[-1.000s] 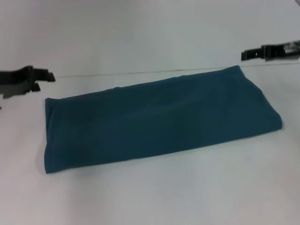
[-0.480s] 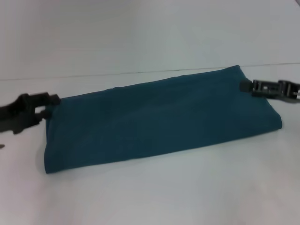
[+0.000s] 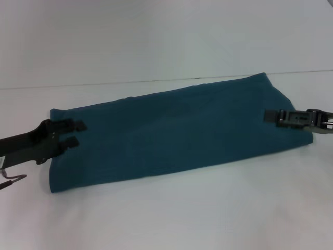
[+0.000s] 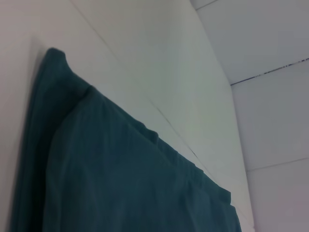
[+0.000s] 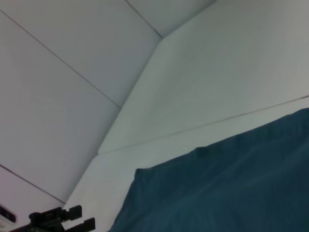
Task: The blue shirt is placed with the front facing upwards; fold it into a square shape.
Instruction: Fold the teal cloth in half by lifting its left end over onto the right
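The blue shirt [image 3: 177, 133] lies on the white table as a long folded band, plain teal side up, running from near left to far right. No lettering shows. My left gripper [image 3: 77, 133] hovers open over the band's left end, its two fingers apart. The right gripper [image 3: 268, 115] reaches in over the right end, seen edge-on. In the left wrist view the blue shirt [image 4: 120, 174] shows stacked layers at its edge. In the right wrist view the blue shirt [image 5: 227, 183] fills the lower part, and the left gripper [image 5: 79, 217] appears far off, open.
The white table [image 3: 171, 213] stretches in front of the shirt and meets a pale wall [image 3: 156, 36] close behind it. A thin dark cable loop [image 3: 13, 179] hangs under the left arm.
Both arms came inward from the sides. The left gripper moved from beside the shirt's left edge to over it, and the right moved in over the right end. The shirt stayed still.
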You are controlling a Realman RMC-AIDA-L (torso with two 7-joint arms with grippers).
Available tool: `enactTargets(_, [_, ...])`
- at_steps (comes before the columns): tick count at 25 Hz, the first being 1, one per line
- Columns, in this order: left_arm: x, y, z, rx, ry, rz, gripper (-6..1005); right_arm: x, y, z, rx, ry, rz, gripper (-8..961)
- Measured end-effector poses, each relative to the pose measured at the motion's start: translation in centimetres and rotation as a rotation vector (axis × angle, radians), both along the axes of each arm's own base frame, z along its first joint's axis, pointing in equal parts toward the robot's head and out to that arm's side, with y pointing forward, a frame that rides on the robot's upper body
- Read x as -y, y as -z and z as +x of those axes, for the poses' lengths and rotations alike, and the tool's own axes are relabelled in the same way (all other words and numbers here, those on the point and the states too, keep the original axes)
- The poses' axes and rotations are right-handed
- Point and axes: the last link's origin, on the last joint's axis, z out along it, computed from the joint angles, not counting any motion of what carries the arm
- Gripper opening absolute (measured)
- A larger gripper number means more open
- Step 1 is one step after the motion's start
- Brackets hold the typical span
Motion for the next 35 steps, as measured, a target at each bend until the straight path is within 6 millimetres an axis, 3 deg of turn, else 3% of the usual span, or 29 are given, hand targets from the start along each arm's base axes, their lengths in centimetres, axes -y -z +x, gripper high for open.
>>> enactTargets(6, [-0.3,-0.4,-0.7,-0.051,-0.015,0.009,541,0.0,0.6,-0.1,0.006,-0.001,-0.019,886])
enactTargets(12, [-1.3,-2.2,-1.6,-0.305,0.072,-0.049,583,0.3,0.1,0.3,0.014,0.008,-0.020,886])
enactTargets(16, [-2.4,-2.0,-1.2,-0.437,0.125,-0.081,639,0.4,0.0,0.7,0.029,0.014,-0.025,886])
enactTargets(23, [-3.8,-1.2,0.2,-0.345,0.028,-0.015,771,0.4,0.2,1.0,0.047,0.023,-0.028,886])
enactTargets(28, [-4.3,-0.6,-0.1,-0.323,-0.047,0.026,884,0.4,0.3,0.9,0.046,0.023,-0.027,886])
enactTargets(35, [-4.3,0.5,-0.8,-0.351,-0.071,0.020,877,0.2,0.1,0.8,0.044,0.021,-0.021,886])
